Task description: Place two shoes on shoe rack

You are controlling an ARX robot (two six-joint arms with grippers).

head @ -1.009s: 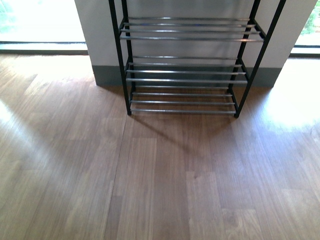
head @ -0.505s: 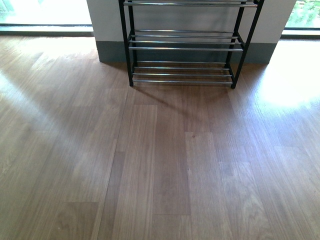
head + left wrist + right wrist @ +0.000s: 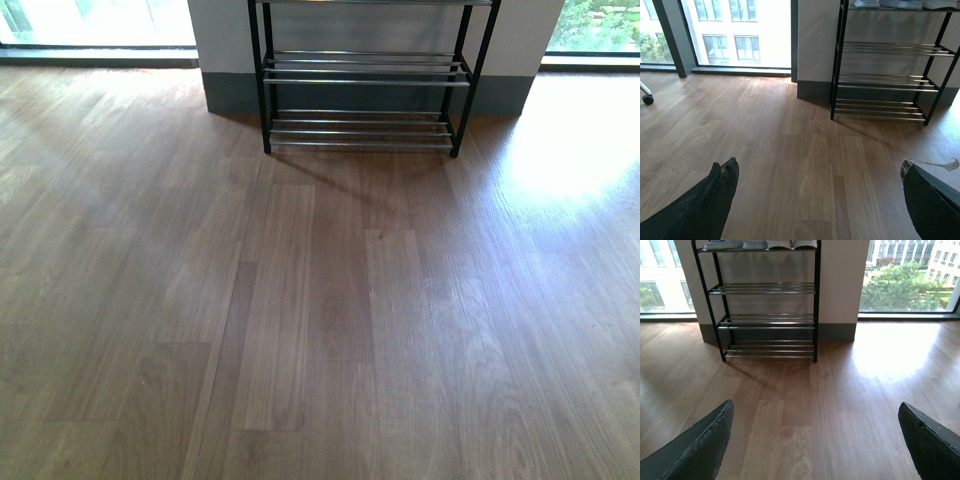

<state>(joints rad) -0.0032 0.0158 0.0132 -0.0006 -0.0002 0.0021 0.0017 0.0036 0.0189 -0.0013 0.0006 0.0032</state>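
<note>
The shoe rack (image 3: 362, 78) stands against the white wall at the far middle of the front view, and only its lower two shelves show there. In the left wrist view the rack (image 3: 887, 48) is ahead, with white shoe soles (image 3: 890, 4) on its top shelf, cut off by the frame edge. The right wrist view shows the rack (image 3: 765, 288) with the same white soles (image 3: 760, 244) on the top shelf. My left gripper (image 3: 819, 165) is open and empty above bare wooden floor. My right gripper (image 3: 816, 406) is open and empty above the floor too. Neither arm shows in the front view.
Wooden plank floor (image 3: 320, 300) lies between me and the rack. The wall pillar with a grey baseboard (image 3: 230, 95) stands behind the rack, with tall windows (image 3: 905, 275) on both sides. A chair caster (image 3: 647, 99) shows far off by the left window.
In the front view the rack has shifted up the frame and grown smaller, with more floor showing in front of it. The view has backed away from the rack.
</note>
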